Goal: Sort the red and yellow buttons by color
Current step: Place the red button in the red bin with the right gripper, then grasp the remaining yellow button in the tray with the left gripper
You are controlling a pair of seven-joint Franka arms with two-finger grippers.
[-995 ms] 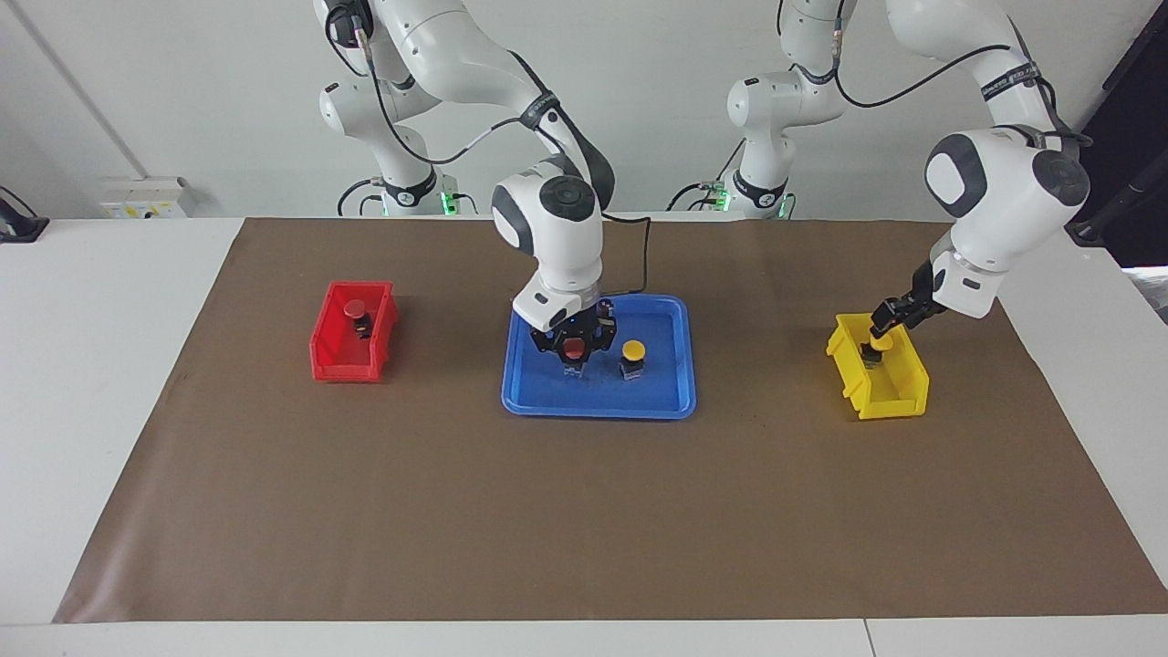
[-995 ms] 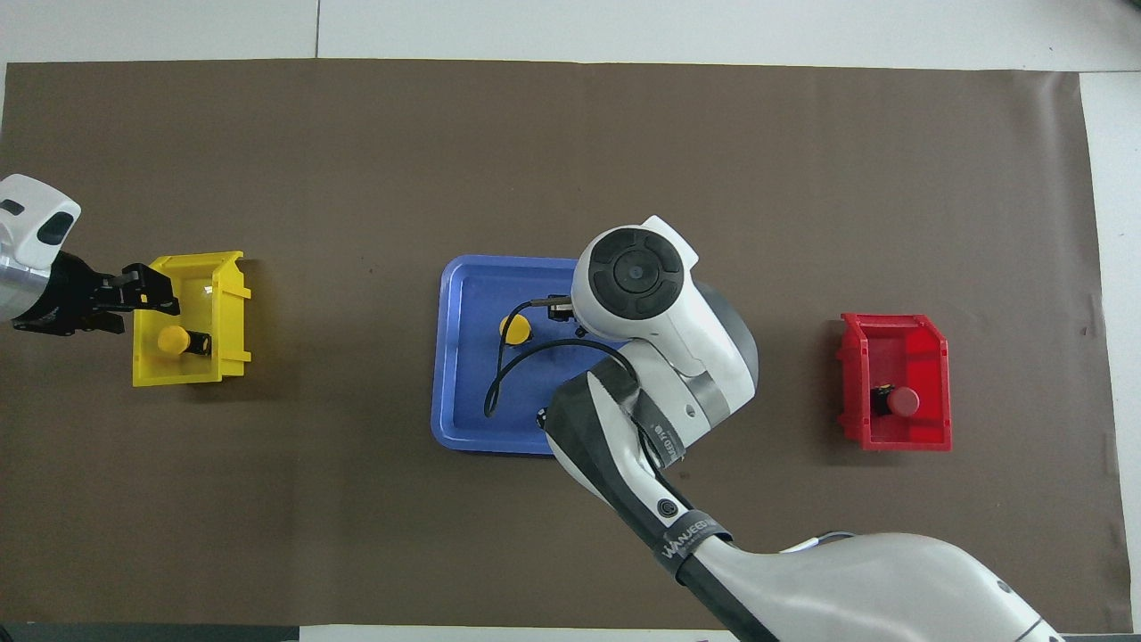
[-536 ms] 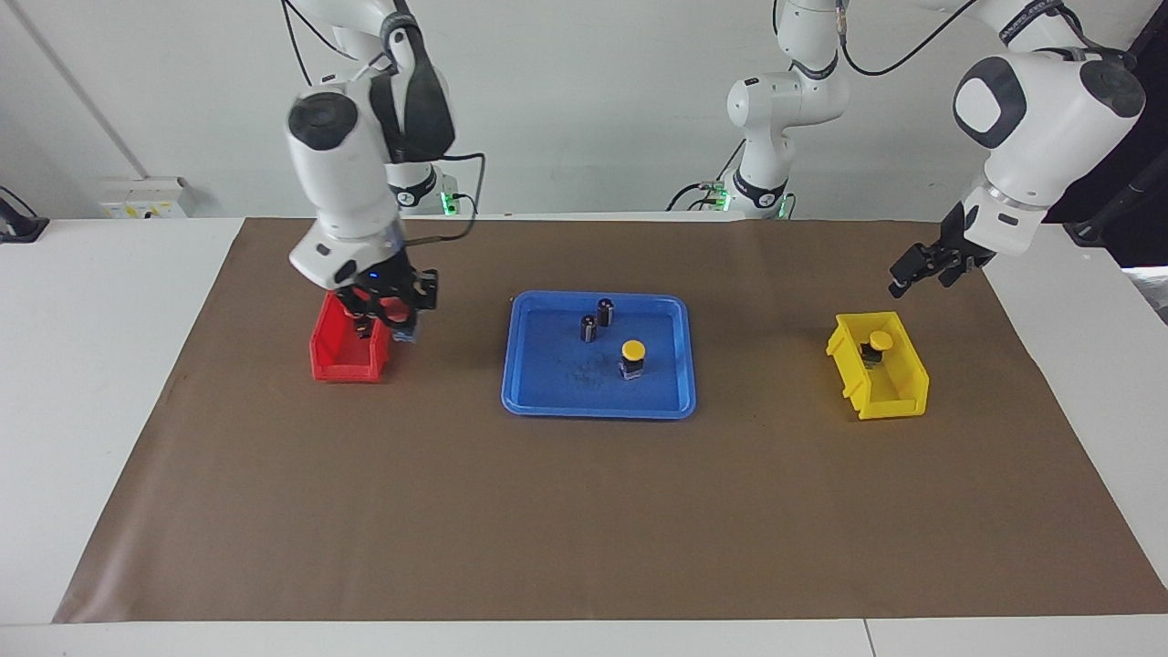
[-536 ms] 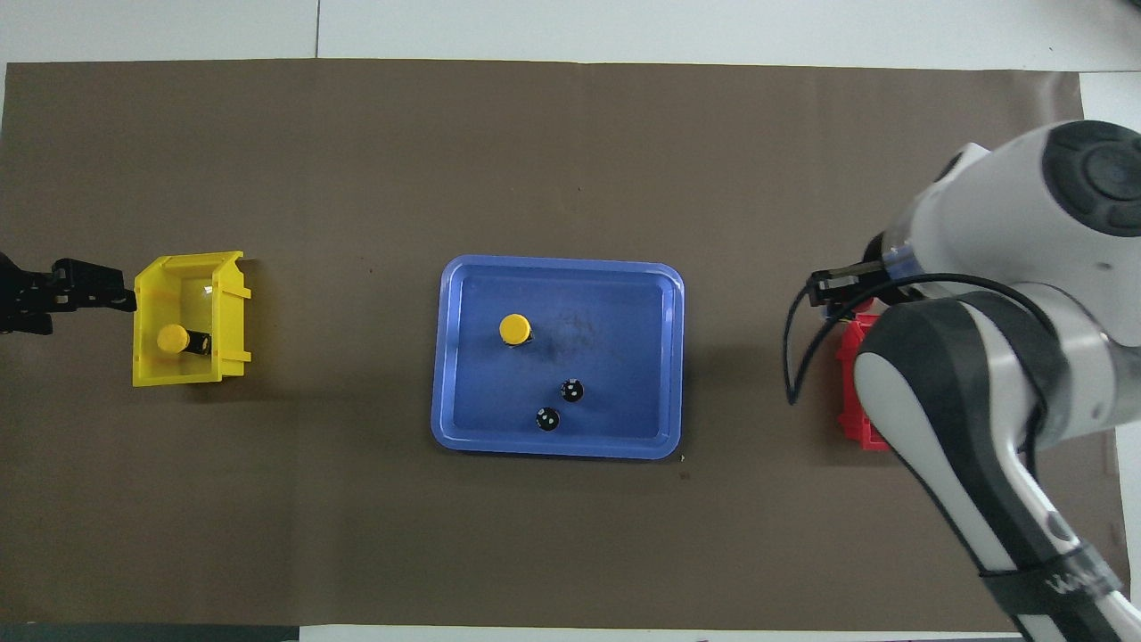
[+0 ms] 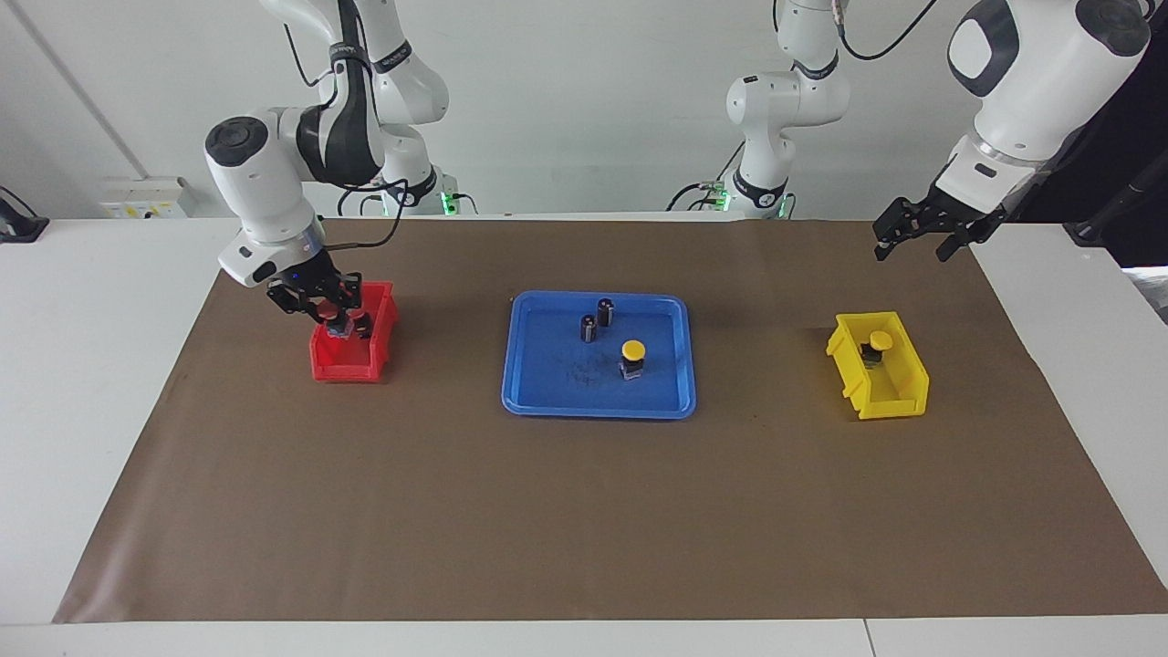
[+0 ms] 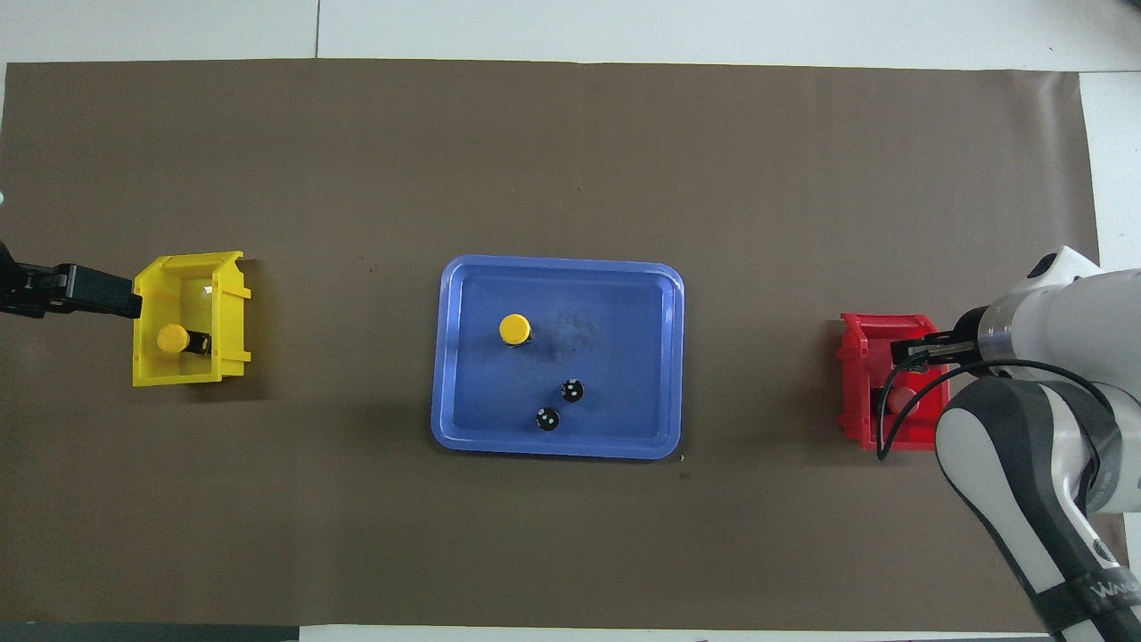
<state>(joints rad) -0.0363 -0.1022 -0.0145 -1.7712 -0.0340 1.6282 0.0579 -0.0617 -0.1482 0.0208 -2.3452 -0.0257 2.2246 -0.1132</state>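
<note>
Red button (image 5: 338, 319) now over red bin (image 5: 351, 363), right hand (image 5: 333, 315) pinching; left hand (image 5: 917, 230) spread.

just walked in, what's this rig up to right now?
Sorting buttons by color. The right gripper is above the red bin, holding a red button, with another already in the bin. The left gripper waits in the air near the yellow bin, which holds one yellow button. Another yellow button stands on the blue tray with two dark cylinders.
</note>
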